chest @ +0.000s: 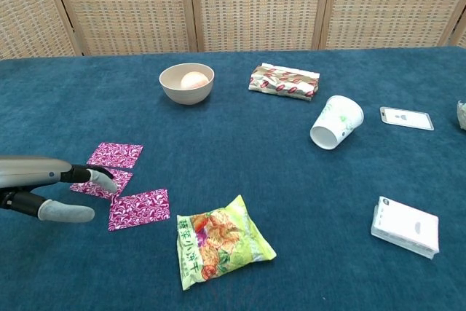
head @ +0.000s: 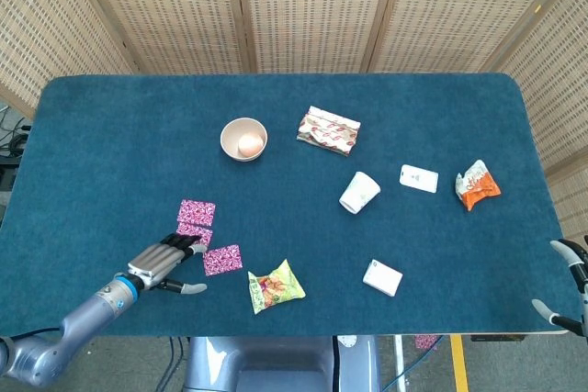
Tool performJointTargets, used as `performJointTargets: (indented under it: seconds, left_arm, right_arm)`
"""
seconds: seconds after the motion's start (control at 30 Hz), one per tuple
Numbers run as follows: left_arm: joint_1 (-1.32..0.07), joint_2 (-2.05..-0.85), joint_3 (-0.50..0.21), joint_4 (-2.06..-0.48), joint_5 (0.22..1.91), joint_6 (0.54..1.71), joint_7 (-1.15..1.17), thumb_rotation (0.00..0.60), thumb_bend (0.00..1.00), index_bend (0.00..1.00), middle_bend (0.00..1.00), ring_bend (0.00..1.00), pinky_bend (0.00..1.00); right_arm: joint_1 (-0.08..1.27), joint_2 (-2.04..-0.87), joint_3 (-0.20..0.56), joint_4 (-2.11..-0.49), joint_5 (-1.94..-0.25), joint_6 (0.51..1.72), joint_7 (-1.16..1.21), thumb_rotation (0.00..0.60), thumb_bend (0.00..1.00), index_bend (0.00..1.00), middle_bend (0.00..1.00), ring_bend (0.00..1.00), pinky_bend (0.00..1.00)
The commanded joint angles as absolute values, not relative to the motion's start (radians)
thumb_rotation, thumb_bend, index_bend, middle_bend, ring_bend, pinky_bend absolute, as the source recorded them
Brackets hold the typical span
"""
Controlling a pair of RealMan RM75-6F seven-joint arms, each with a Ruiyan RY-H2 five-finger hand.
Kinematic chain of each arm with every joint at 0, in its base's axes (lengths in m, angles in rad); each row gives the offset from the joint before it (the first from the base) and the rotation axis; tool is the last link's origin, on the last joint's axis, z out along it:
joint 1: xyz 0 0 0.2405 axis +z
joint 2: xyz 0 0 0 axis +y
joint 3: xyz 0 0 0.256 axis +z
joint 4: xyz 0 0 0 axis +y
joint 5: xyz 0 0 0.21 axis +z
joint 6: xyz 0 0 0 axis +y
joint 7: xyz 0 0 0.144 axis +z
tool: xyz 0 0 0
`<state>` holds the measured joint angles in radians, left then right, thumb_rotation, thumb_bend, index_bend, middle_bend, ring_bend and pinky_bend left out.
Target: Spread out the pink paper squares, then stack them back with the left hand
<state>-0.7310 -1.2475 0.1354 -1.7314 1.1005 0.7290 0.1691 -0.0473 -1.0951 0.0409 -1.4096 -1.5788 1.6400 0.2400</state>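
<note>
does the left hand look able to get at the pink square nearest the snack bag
Probably yes. The left hand rests fingertips on the middle pink square, and the nearest square lies flat right beside it on bare cloth, clear of the snack bag.

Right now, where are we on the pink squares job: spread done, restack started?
Spread looks done: three pink paper squares lie fanned out on the blue table, barely overlapping. In hand: the left hand has its fingertips resting on the middle square, nothing lifted. Left: stacking all three back together. The right hand sits at the table's edge, uninvolved.
</note>
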Motion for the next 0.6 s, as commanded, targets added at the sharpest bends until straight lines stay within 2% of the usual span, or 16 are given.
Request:
performJointTargets:
  seconds: [0.03,0.6]
  left_arm:
    - [-0.729,-1.253,0.134,-1.722,1.094,0.721,0.167,0.073,0.00,0.10,0.00,0.00,0.00]
    - [-0.722,-1.249,0.137,-1.710,1.074,0.698,0.192,0.073,0.00,0.10,0.00,0.00,0.00]
  right_arm:
    - [-0.047,-1.095,0.041,-1.409,-1.579,1.640,0.240,0.600,0.13,0.17,0.20,0.00,0.00]
    - [-0.047,-1.098,0.041,-1.405,-1.575,1.638,0.245,0.600,0.13,0.17,0.20,0.00,0.00]
